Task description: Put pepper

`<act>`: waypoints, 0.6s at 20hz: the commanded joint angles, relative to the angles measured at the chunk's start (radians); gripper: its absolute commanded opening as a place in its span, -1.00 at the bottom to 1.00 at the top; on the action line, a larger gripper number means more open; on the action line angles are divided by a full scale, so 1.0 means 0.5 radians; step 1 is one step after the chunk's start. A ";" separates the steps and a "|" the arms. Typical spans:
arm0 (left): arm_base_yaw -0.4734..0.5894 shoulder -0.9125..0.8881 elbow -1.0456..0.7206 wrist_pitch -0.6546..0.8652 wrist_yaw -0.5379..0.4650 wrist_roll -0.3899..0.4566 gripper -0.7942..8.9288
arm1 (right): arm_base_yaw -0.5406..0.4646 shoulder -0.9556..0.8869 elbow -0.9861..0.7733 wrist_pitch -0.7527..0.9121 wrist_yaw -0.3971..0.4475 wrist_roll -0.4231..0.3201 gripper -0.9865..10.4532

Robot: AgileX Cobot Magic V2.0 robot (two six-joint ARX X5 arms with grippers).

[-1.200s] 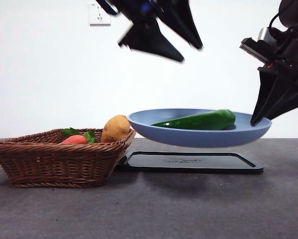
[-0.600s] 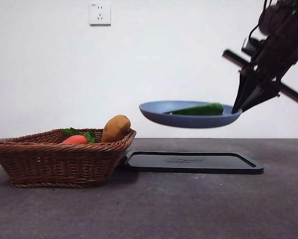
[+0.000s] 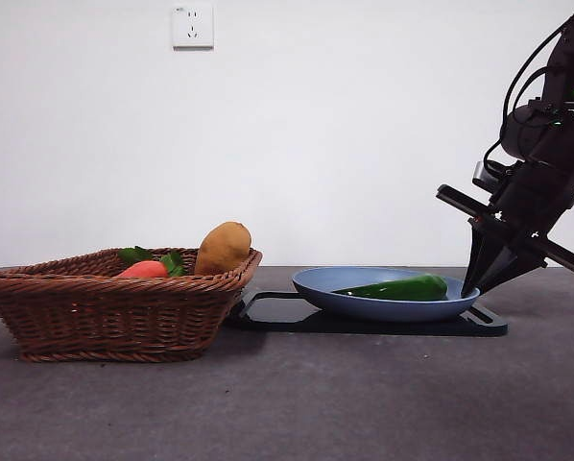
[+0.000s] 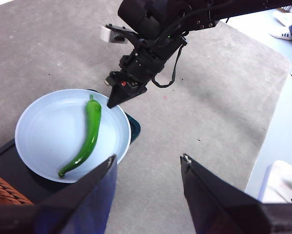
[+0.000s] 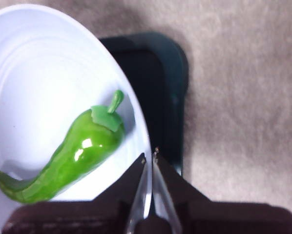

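Observation:
The green pepper (image 3: 397,287) (image 4: 87,139) (image 5: 73,158) lies inside the blue plate (image 3: 364,305) (image 4: 43,131) (image 5: 38,73). The plate rests on the black tray (image 3: 402,325) (image 5: 156,73). My right gripper (image 3: 471,288) (image 4: 112,103) (image 5: 149,158) is shut on the plate's rim at the right side, close to the pepper's stem end. My left gripper (image 4: 148,157) hangs open and empty high above the plate and does not show in the front view.
A wicker basket (image 3: 105,307) (image 4: 2,195) stands left of the tray, touching it. It holds a tan potato (image 3: 222,248) and an orange-red vegetable (image 3: 143,270) with green leaves. A wall socket (image 3: 192,26) sits on the back wall.
The right gripper has lowered the plate with the pepper from the air down onto the black tray. The left arm left the front view a second ago.

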 commanded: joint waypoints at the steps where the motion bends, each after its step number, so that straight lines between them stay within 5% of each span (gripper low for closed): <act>1: -0.010 0.021 0.035 0.005 -0.005 0.023 -0.35 | -0.001 0.050 0.043 0.009 -0.009 -0.039 -0.82; 12: -0.009 0.021 0.035 -0.027 -0.007 0.024 -0.35 | -0.008 -0.101 0.043 -0.037 -0.005 -0.059 -0.55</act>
